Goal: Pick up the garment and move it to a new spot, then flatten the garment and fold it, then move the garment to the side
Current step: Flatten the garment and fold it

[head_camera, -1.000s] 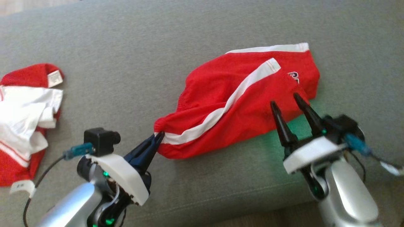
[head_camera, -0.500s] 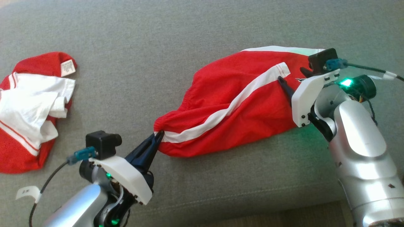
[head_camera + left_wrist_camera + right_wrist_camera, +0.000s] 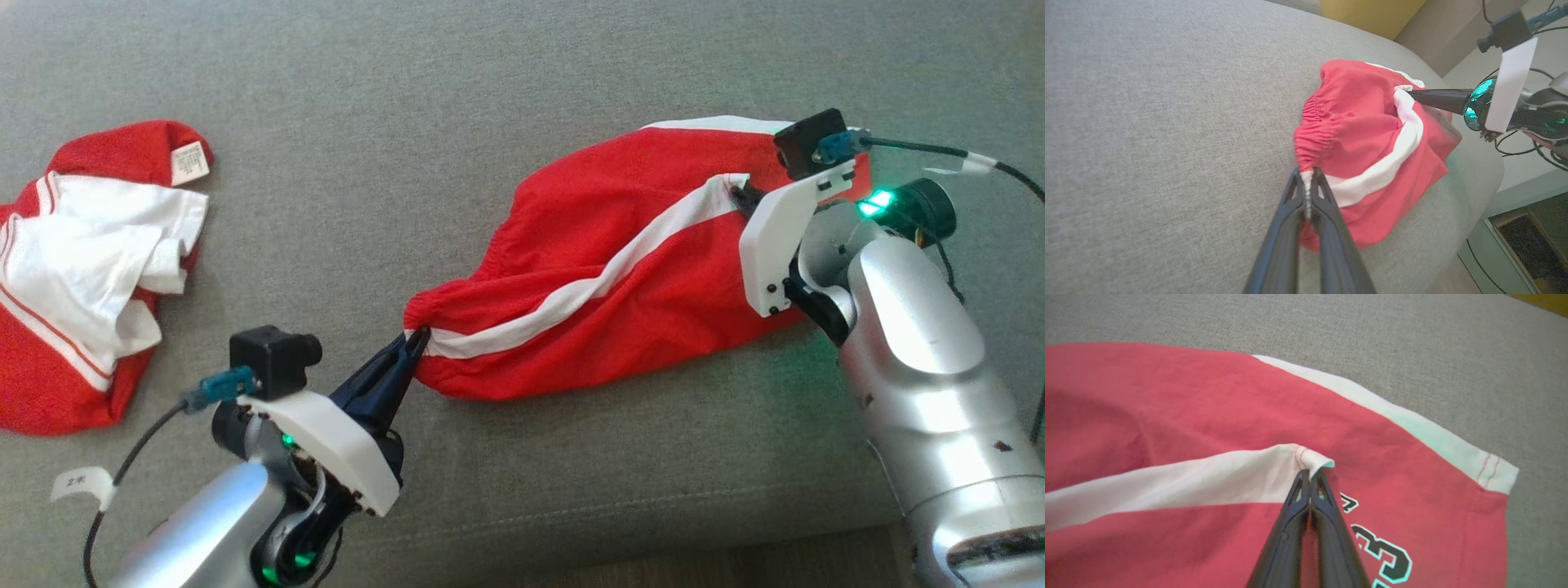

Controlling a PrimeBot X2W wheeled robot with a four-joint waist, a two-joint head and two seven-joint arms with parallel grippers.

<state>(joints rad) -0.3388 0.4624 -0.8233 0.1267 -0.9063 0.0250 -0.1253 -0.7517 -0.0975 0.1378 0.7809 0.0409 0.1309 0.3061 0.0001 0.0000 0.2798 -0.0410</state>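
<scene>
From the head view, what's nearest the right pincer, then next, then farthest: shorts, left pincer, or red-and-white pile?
1. Shorts: pinched by the right pincer.
2. Left pincer: at the shorts' other end, lower left.
3. Pile: far left.

Left gripper [image 3: 416,336]: fingers pinched together on garment [image 3: 620,318], forearm at lower left. Right gripper [image 3: 739,194]: likewise clamped, wrist angled leftward.
</scene>
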